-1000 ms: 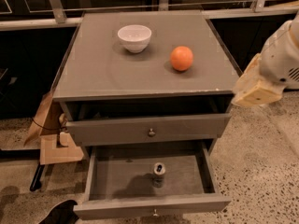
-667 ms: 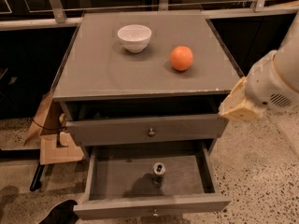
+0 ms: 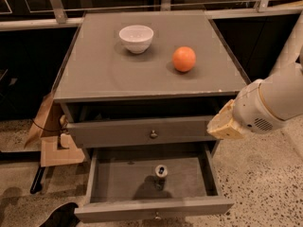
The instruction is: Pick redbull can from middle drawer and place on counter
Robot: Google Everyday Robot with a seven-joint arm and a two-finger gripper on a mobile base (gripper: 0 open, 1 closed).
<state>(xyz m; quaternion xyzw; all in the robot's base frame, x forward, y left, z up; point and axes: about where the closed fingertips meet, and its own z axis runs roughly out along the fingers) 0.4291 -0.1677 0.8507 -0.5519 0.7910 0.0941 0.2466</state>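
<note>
The redbull can (image 3: 161, 170) stands upright in the middle drawer (image 3: 151, 210), which is pulled wide open at the bottom of the grey cabinet. The can is right of the drawer's centre, its silver top facing up. The counter (image 3: 142, 74) is the cabinet's flat grey top. My gripper (image 3: 223, 125), tan at the end of a white arm, hangs by the cabinet's right front corner. It is level with the upper drawer front, above and to the right of the can, and apart from it.
A white bowl (image 3: 136, 38) and an orange (image 3: 183, 59) sit on the counter. The upper drawer (image 3: 142, 134) with a brass knob sticks out slightly. Cardboard pieces (image 3: 54, 143) lean at the cabinet's left. A dark object (image 3: 59, 216) lies on the floor at front left.
My arm and gripper have moved left and down, from beside the counter's right edge to the cabinet's right front corner. The can, bowl and orange have not moved.
</note>
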